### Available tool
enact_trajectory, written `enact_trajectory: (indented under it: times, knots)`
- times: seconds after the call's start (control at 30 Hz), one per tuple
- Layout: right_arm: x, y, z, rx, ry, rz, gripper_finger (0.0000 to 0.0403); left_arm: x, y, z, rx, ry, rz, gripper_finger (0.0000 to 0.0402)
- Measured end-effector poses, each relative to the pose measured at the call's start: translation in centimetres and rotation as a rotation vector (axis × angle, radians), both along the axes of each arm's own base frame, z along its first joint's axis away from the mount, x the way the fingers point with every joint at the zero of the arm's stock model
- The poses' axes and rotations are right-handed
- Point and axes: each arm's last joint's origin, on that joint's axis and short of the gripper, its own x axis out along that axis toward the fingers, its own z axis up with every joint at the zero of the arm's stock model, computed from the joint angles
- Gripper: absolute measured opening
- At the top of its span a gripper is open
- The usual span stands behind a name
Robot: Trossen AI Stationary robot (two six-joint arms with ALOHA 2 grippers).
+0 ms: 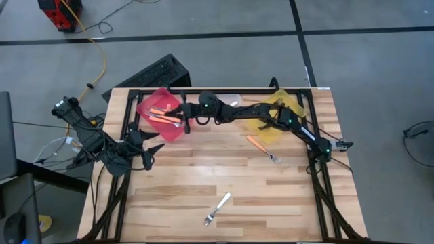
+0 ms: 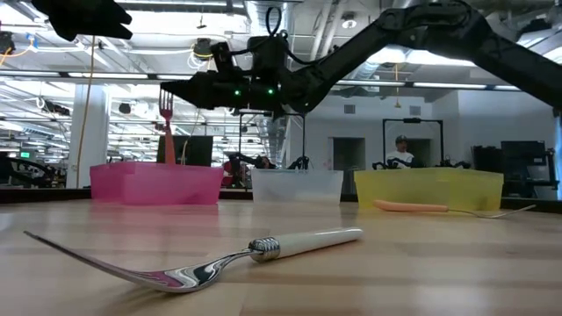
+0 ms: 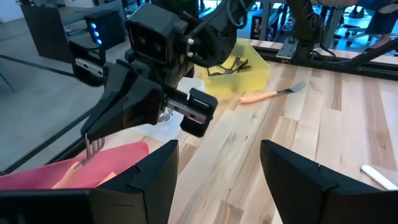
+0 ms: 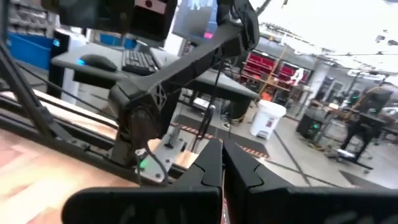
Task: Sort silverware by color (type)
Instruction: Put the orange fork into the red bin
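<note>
My right gripper (image 1: pixel 183 123) reaches across the table's far side and is shut on an orange-handled fork (image 2: pixel 165 132) over the red bin (image 1: pixel 160 102), which holds more orange-handled forks (image 1: pixel 163 114). A second orange-handled fork (image 1: pixel 261 147) lies flat on the table near the yellow bin (image 1: pixel 283 108), which has dark forks (image 3: pixel 231 67) inside. A white-handled silver fork (image 1: pixel 217 209) lies flat near the front edge. My left gripper (image 1: pixel 157 148) waits open at the table's left, with nothing between its fingers (image 3: pixel 155 180). My right gripper pinches the fork by its silver tine end (image 3: pixel 94 147) between its two shut fingers (image 2: pixel 172 89). The fingers reach level from the table's right. The fork hangs upright below them, tines up, and its orange handle (image 2: pixel 165 145) points down into the red bin.
A clear bin (image 2: pixel 297 185) stands between the red and yellow bins along the far edge. A black box (image 1: pixel 152 73) lies beyond the table's far left corner. Bare wood lies between the bins and the white-handled fork.
</note>
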Motion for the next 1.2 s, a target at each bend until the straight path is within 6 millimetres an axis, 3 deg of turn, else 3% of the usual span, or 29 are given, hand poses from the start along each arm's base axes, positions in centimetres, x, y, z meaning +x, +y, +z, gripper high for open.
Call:
enact_trajectory:
  times: [0.4, 0.73, 0.97, 1.2]
  knots:
    - [0.0, -0.4, -0.9, 0.022, -0.045, 0.043, 0.0018, 0.0, 0.1, 0.0, 0.015, -0.012, 0.017, 0.0212]
    - [-0.4, -2.2, -1.6, 0.072, -0.146, 0.029, 0.0018, 0.0, 0.1, 0.0, 0.01, -0.009, 0.015, 0.0212]
    - [-0.3, -2.5, -2.9, 0.111, -0.113, 0.03, 0.0018, -0.1, 0.1, 0.0, 0.009, -0.007, 0.016, 0.0212]
    - [-0.3, -2.5, -2.9, 0.115, -0.114, 0.03, 0.0026, -0.1, 0.1, 0.0, 0.016, -0.003, 0.018, 0.0212]
